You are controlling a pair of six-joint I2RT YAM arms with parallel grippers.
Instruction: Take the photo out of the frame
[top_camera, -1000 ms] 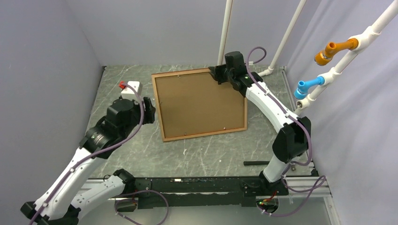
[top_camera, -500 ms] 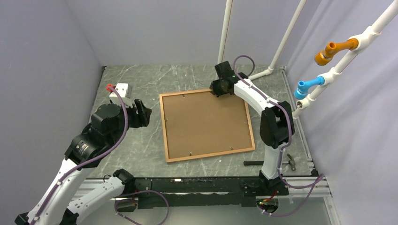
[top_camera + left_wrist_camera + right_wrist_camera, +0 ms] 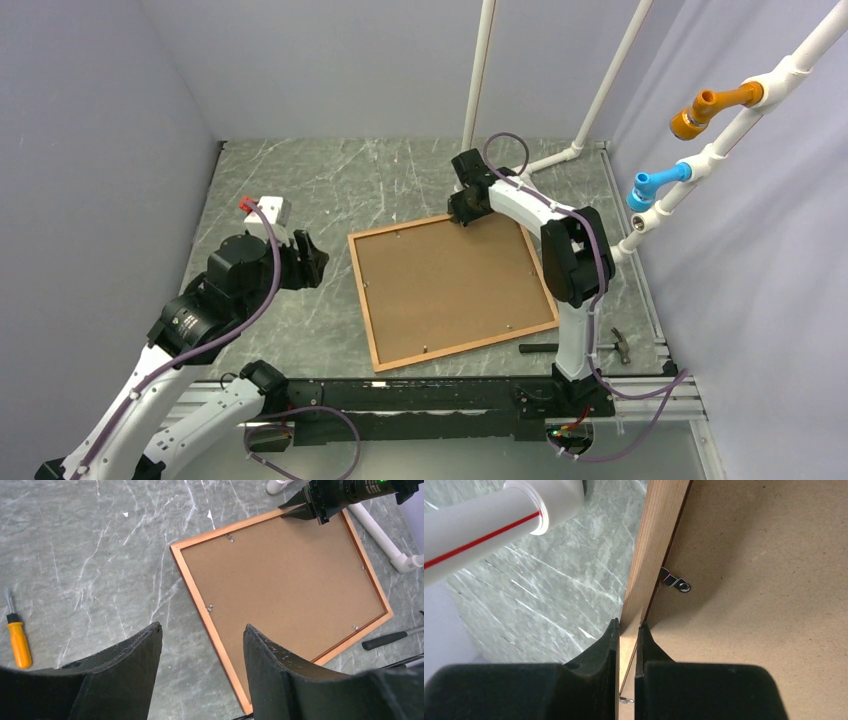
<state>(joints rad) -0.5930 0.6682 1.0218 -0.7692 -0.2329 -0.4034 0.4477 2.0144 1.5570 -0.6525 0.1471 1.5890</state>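
The frame (image 3: 364, 290) lies face down on the table, its reddish-brown border round the plain brown board back of the photo (image 3: 450, 285). Small metal clips (image 3: 229, 537) sit along its inner edge. The photo's picture side is hidden. My right gripper (image 3: 462, 212) is shut on the frame's far edge, the wooden bar (image 3: 651, 555) pinched between its fingers (image 3: 604, 642). My left gripper (image 3: 312, 258) is open and empty, raised above the table left of the frame; its view shows the frame (image 3: 200, 612) and board (image 3: 285, 580) below.
A small orange-handled screwdriver (image 3: 19, 641) lies on the table to the left. A black-handled hammer (image 3: 620, 345) lies by the near right edge. A white pipe (image 3: 489, 522) stands close behind the frame's far edge.
My right gripper has dragged the frame toward the near side and a bit right, turning it slightly. My left arm has drawn back, then edged right toward the frame.
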